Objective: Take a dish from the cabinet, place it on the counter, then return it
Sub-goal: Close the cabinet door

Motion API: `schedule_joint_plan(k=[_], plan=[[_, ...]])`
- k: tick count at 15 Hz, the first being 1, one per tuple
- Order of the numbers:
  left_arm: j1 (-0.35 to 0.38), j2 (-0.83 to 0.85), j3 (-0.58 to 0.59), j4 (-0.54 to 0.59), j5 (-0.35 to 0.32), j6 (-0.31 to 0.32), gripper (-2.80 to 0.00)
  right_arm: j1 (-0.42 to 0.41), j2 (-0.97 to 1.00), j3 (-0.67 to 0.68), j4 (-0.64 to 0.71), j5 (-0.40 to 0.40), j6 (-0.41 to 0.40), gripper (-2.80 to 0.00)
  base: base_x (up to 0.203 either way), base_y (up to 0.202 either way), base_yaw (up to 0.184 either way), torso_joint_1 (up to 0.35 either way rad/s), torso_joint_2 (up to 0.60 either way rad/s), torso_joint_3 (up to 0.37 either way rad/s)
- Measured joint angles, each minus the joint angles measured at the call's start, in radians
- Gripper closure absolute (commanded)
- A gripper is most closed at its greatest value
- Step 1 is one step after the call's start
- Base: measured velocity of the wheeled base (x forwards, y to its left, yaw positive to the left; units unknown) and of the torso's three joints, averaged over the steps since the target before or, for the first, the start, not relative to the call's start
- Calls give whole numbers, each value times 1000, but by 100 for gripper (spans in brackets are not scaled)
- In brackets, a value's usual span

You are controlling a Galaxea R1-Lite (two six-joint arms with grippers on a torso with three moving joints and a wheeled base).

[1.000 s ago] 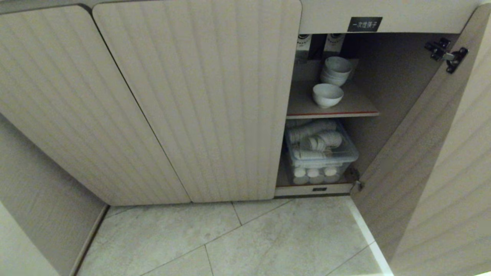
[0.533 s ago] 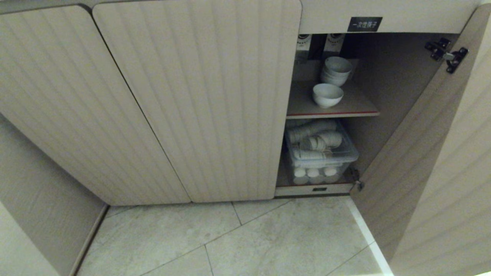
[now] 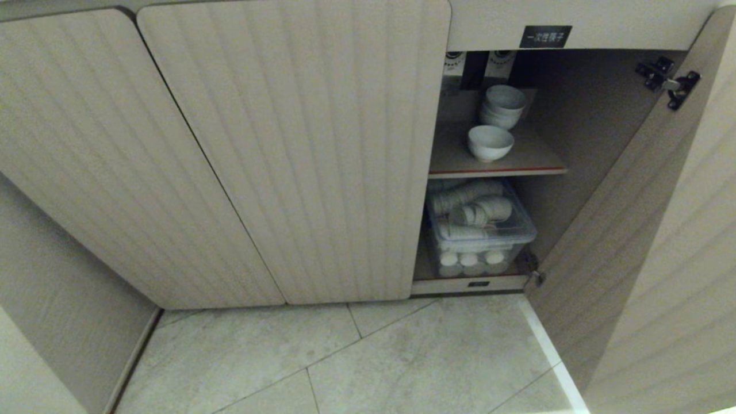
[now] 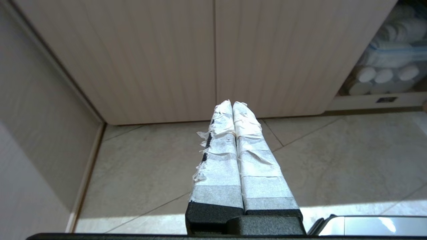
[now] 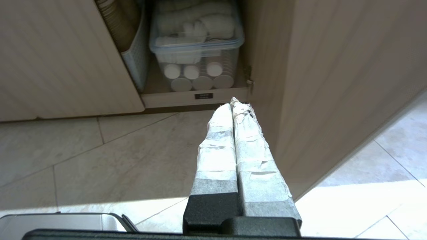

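The cabinet [image 3: 581,23], marked by a small black label [image 3: 545,36], stands with its right door [image 3: 644,230] swung wide and its left door [image 3: 310,149] shut. On the red-edged upper shelf [image 3: 535,161] the dish [image 3: 490,142] sits upright near the front edge, alone. Just behind it, apart from it, rises a stack of bowls [image 3: 504,107]. Below the shelf, a clear lidded bin [image 3: 483,233] holds sleeves of white cups.

Neither arm appears in the head view. Seen in its own wrist view, the left gripper [image 4: 232,104] hangs low over the tiled floor [image 4: 150,166] in front of the closed doors, its taped fingers [image 4: 220,156] pressed together and empty. The right gripper [image 5: 231,102] hangs over the floor before the cabinet's open bay, beside the open door, pointing toward the bin; its taped fingers [image 5: 217,153] are likewise pressed together, holding nothing. Both grippers are well apart from the dish.
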Motion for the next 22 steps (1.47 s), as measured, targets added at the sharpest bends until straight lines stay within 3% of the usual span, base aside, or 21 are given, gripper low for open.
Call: schedule_joint_plan(k=[15, 22], plan=[[0, 0, 0, 2, 0, 1, 0, 1, 0, 0, 0, 0, -1, 0, 0, -166, 2, 3, 2, 3], [0, 0, 0, 2, 0, 0, 0, 0, 0, 0, 0, 0, -3, 0, 0, 0, 0, 0, 0, 0]])
